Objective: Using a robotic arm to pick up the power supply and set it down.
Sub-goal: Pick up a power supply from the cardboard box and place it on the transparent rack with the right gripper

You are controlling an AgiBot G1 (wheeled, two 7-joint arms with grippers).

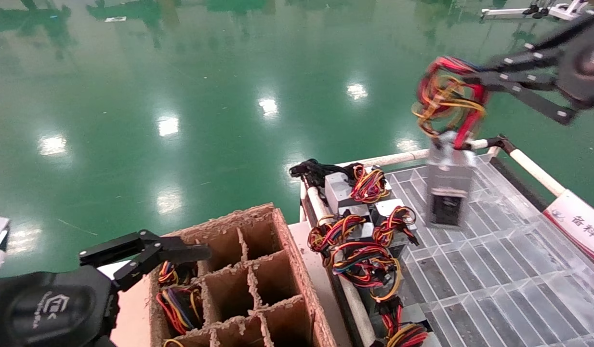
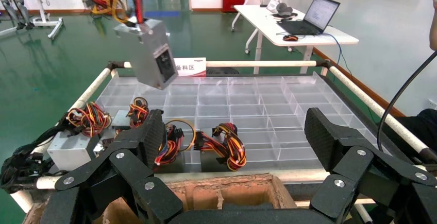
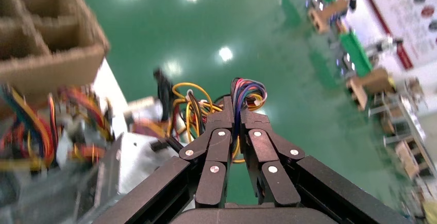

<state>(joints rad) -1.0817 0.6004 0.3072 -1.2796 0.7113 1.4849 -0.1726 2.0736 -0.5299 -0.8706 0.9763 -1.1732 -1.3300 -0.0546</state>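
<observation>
The power supply (image 1: 448, 193), a small grey metal box with a dark face, hangs tilted in the air above the clear tray (image 1: 499, 274). My right gripper (image 1: 475, 79) is shut on its bundle of red, yellow and orange wires (image 1: 446, 99). In the right wrist view the fingers (image 3: 234, 112) pinch the wires, with the grey box (image 3: 139, 162) below them. The left wrist view shows the same box (image 2: 154, 54) dangling over the tray's far side. My left gripper (image 1: 181, 253) (image 2: 239, 136) stands open and holds nothing, over the far-left part of a cardboard box.
A cardboard divider box (image 1: 277, 289) holds wired units in its left cells (image 1: 181, 303). Several look-alike power supplies (image 1: 364, 226) crowd the tray's left edge. White pipe rails (image 1: 402, 156) frame the tray, and a sign (image 1: 578, 224) sits at its right.
</observation>
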